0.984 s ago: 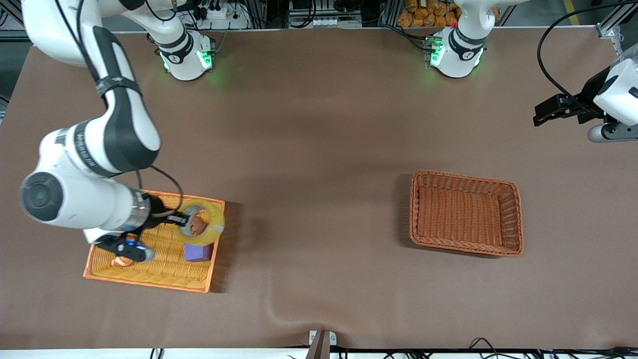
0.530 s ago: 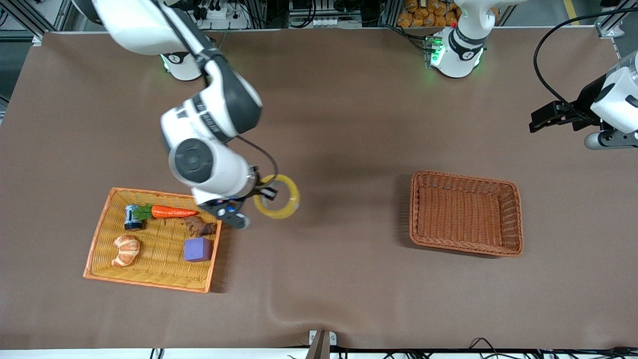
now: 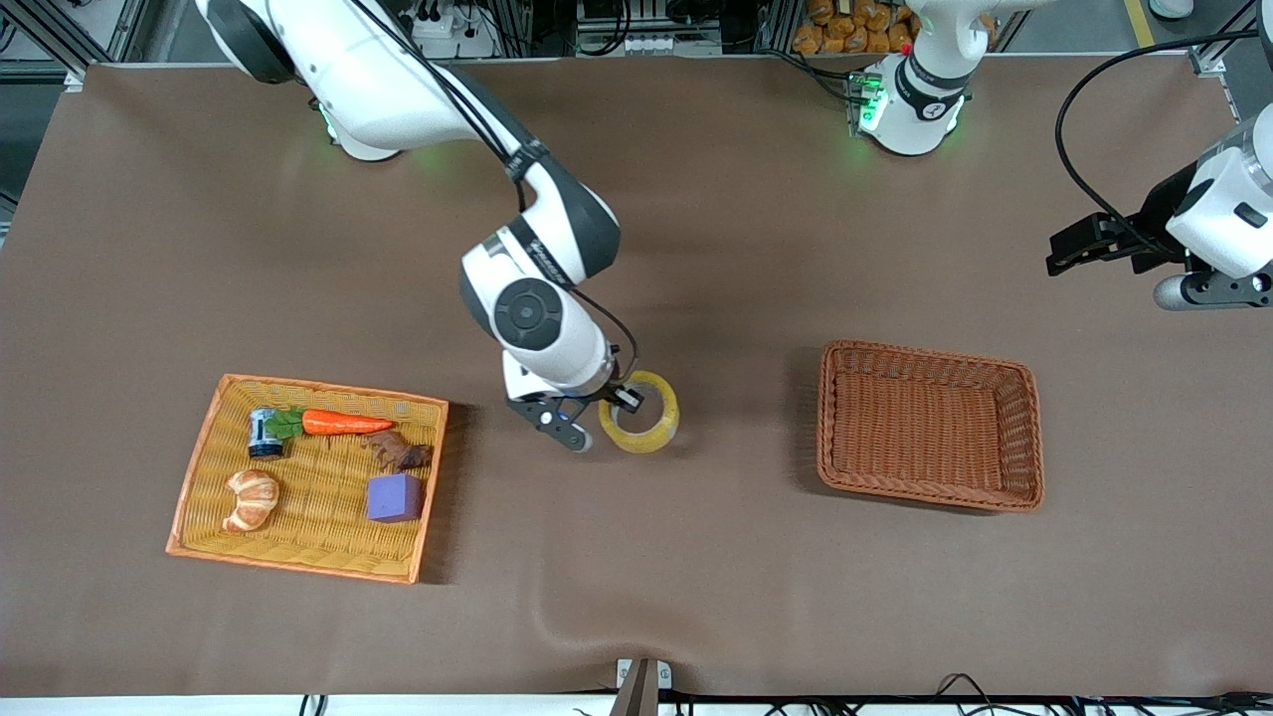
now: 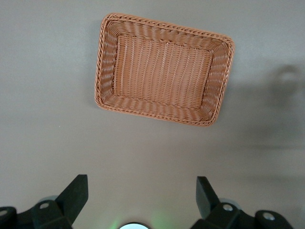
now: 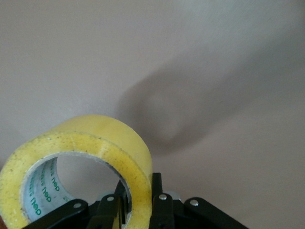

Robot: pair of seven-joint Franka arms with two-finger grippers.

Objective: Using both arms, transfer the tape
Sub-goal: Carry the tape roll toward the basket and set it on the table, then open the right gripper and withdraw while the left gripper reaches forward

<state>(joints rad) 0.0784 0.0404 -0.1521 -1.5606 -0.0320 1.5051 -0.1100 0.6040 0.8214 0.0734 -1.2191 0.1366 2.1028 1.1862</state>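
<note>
- Starting at the right arm's end of the worktop (image 3: 696, 597): an orange tray (image 3: 189, 517) holds a can (image 3: 264, 434), a carrot (image 3: 343, 423), a small brown thing (image 3: 400, 453), a croissant (image 3: 251, 497) and a purple cube (image 3: 394, 497).
- Next, over the bare middle of the worktop between tray and basket, the right claw (image 3: 625, 398) is clamped on the tape (image 3: 641, 416). One finger sits inside the ring and the other outside, pinching the wall, as the right wrist view shows with the tape (image 5: 78, 176) gripped at the claw (image 5: 138, 205).
- The tape is a yellowish roll with a grey core carrying green print. It hangs clear above the worktop.
- The right arm (image 3: 537, 298) reaches in from its base, and its wrist covers the worktop just beside the tape toward the tray.
- Nothing lies on the worktop between the tape and the basket.
- A brown wicker basket (image 3: 930, 492) sits toward the left arm's end with nothing in it. The left wrist view shows the same basket (image 4: 107, 81) well apart from that claw.
- At the left arm's end the left claw (image 3: 1062, 254) waits up in the air, farther toward that end than the basket. Its fingers (image 4: 74, 195) stand wide apart and hold nothing.
</note>
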